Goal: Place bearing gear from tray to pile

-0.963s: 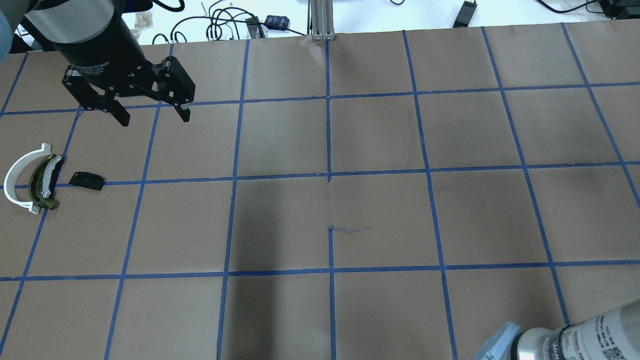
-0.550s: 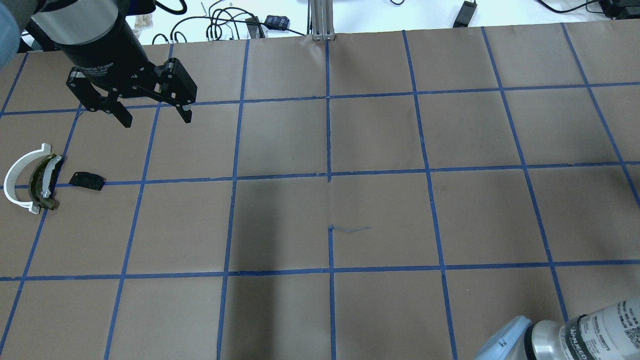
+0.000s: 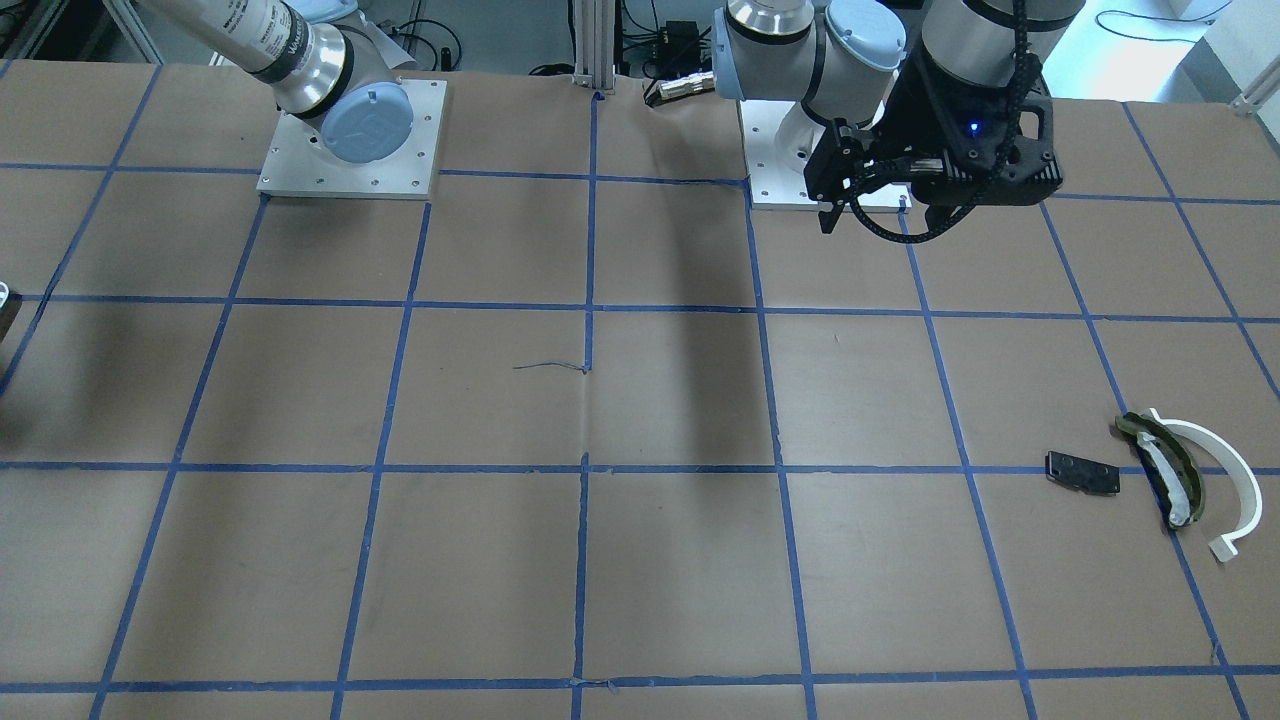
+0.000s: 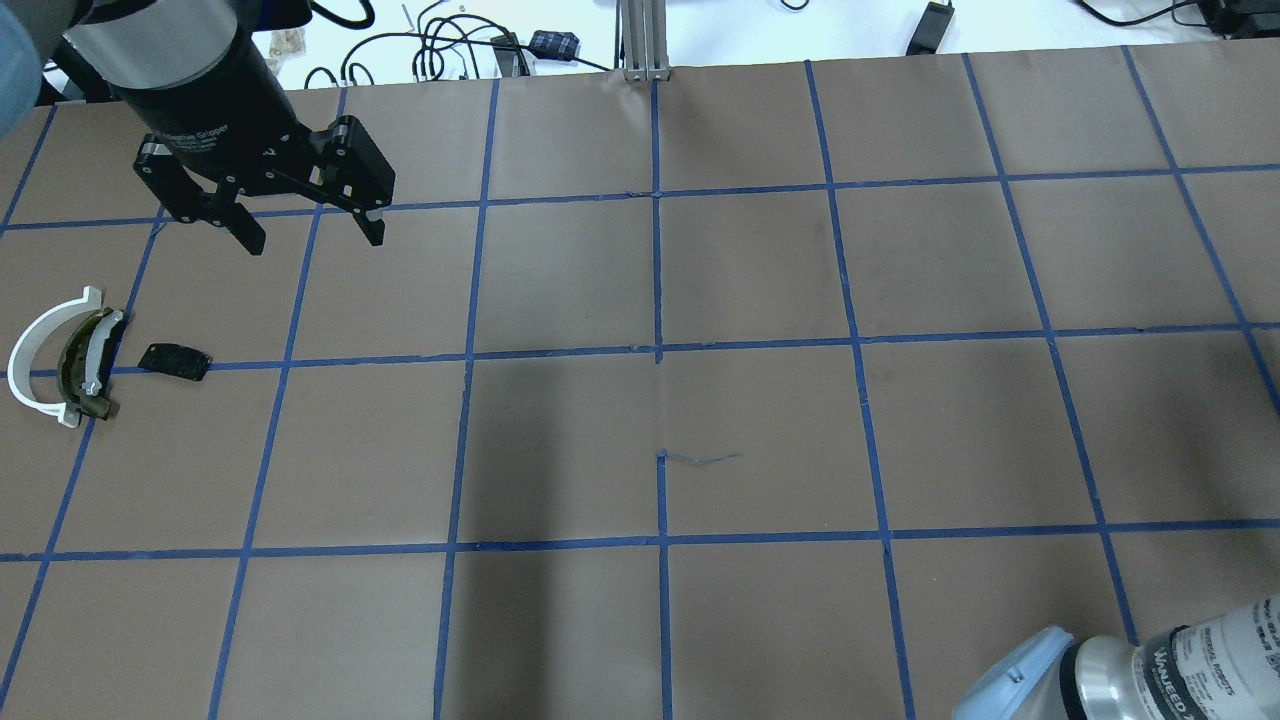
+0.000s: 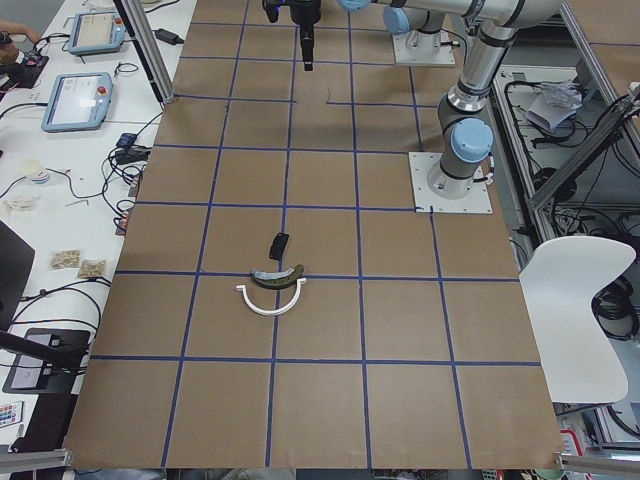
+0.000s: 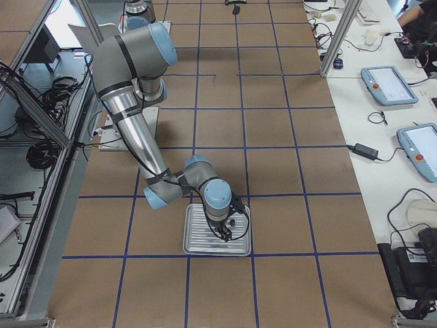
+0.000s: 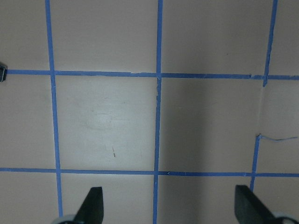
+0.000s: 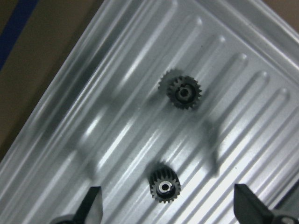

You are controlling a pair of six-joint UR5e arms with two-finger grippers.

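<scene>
The black two-finger left gripper (image 4: 315, 240) stays still at upper left; the silver, blue-capped right arm (image 4: 1180, 662) slides rightward at lower right.

**Robotics lab, test-cell type.** Noted from the floor:
- Large bench (image 5: 320, 400), papered brown and ruled into squares with blue tape (image 4: 657, 270).
- Two grey, blue-capped robot arms, the left arm (image 5: 480, 60) and the right arm (image 6: 130, 116), bolted down on metal base plates (image 3: 410, 150).
- Aluminium frame post (image 4: 640, 40), top centre.
- Teach pendants (image 6: 389, 85) and loose cables (image 4: 430, 50) on a white side bench (image 5: 50, 225), left of frame.
- White chair (image 5: 575, 290), right edge.
</scene>
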